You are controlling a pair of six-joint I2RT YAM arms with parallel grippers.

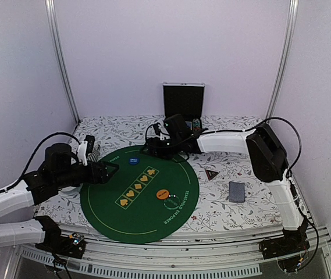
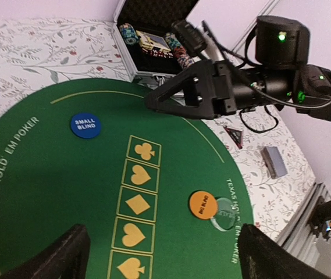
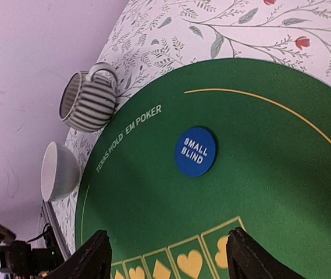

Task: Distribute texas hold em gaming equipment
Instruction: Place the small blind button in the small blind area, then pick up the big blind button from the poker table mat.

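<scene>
At the far left, a grey-and-white striped ceramic cup (image 3: 89, 102) and a plain white bowl (image 3: 57, 171) sit on the floral tablecloth (image 1: 223, 203), just off the rim of the round green felt poker mat (image 1: 107, 203).

The left gripper (image 2: 162, 244) hovers over the mat's left side. Its fingers are spread wide with nothing between them.

On the mat's back part lies the round blue disc printed SMALL BLIND (image 3: 195, 151), flat and alone. The right gripper (image 3: 168, 232) hangs above the felt close to it, released, its two black fingers apart and empty.

Nearer the mat's front right edge lies the orange disc printed BIG BLIND (image 2: 203, 204). A clear whitish disc (image 2: 224, 213) sits just beside it. Their edges seem to touch, though the clear one is faint against the felt.

At the back, behind the mat, an open aluminium case (image 2: 131, 64) holds stacks of multicoloured poker chips (image 2: 129, 33).

Right of the mat, on the cloth, rests the small dark red-edged triangle (image 2: 235, 135). Further right and nearer lies a grey-blue-backed deck of playing cards (image 2: 274, 161), well apart from the mat.
</scene>
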